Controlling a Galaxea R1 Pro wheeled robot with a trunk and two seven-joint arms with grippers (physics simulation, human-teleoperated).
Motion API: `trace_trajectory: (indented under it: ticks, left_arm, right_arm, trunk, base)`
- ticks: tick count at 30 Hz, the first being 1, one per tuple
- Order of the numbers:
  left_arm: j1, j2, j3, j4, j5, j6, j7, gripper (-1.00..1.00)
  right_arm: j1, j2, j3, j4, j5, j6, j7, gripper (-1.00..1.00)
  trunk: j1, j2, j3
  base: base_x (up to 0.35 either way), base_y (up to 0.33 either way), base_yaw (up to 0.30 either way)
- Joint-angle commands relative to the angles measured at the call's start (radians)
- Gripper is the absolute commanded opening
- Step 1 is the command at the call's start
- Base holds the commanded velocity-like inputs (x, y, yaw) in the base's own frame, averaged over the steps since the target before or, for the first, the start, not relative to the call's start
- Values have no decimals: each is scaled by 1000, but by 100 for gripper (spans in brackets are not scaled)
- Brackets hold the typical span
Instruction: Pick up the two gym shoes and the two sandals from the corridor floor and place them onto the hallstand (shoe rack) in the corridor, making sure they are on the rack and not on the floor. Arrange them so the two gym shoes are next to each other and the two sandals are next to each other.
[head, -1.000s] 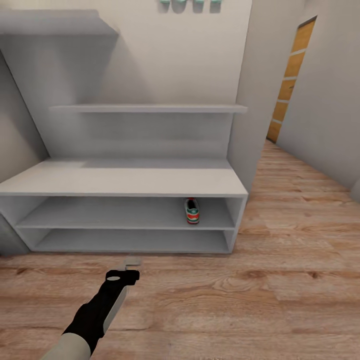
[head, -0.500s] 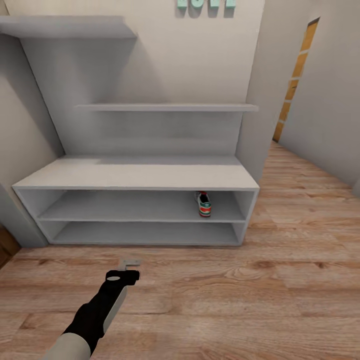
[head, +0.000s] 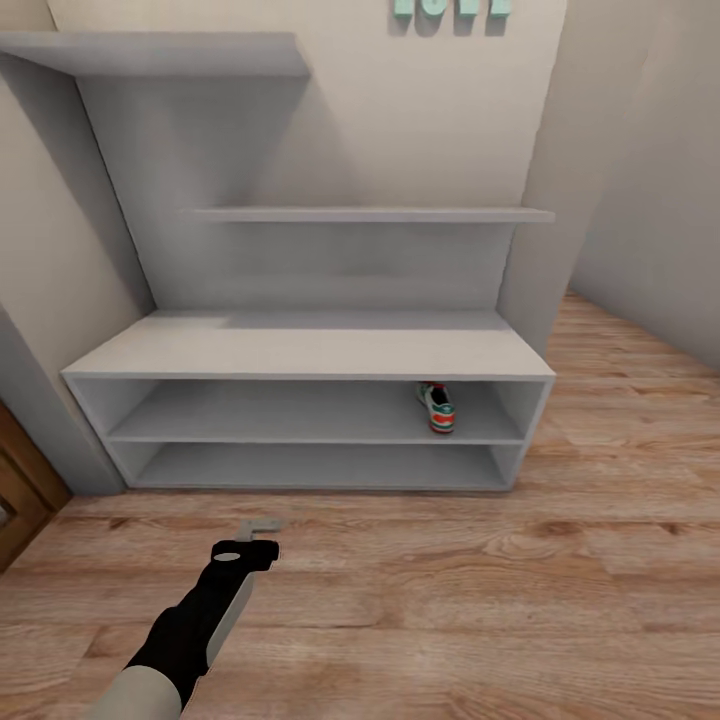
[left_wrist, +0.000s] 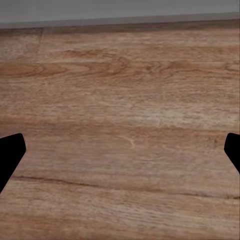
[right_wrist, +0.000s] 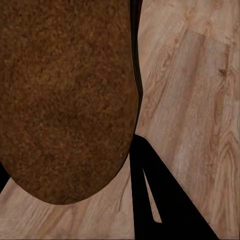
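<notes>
Now sandal (right_wrist: 65, 100) fills right tool (right_wrist: 135, 150).

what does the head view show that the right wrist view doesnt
Head view: the low white hallstand with two open shelves, one white gym shoe with green stripes on its upper shelf at the right end, and the left gripper hanging over the floor. Right wrist view: a brown, rough-textured sandal underside close to the camera, against the right gripper's dark finger. Both: the light brown wood-plank floor.

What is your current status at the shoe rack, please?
Left gripper open, empty. Right fingers around a sandal. One gym shoe on hallstand.
</notes>
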Motion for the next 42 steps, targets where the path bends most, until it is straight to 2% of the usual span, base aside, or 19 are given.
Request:
trace_trajectory:
  ticks: [1,24,42]
  left_arm:
    - [0,1,-4,-1,11,3,9,100]
    - [0,1,-4,-2,11,3,9,100]
    - [0,1,-4,-2,12,3,9,100]
  right_arm:
    - [-1,0,0,-2,2,6,1,-100]
    - [-1,0,0,-2,3,6,1,-100]
    - [-1,0,0,-3,3,6,1,-100]
  trunk:
    - [0,0,-1]
    - [0,0,-1]
    - [0,0,-1]
  base:
    - [-33,317,0]
    - [-117,312,0]
    - [-8,331,0]
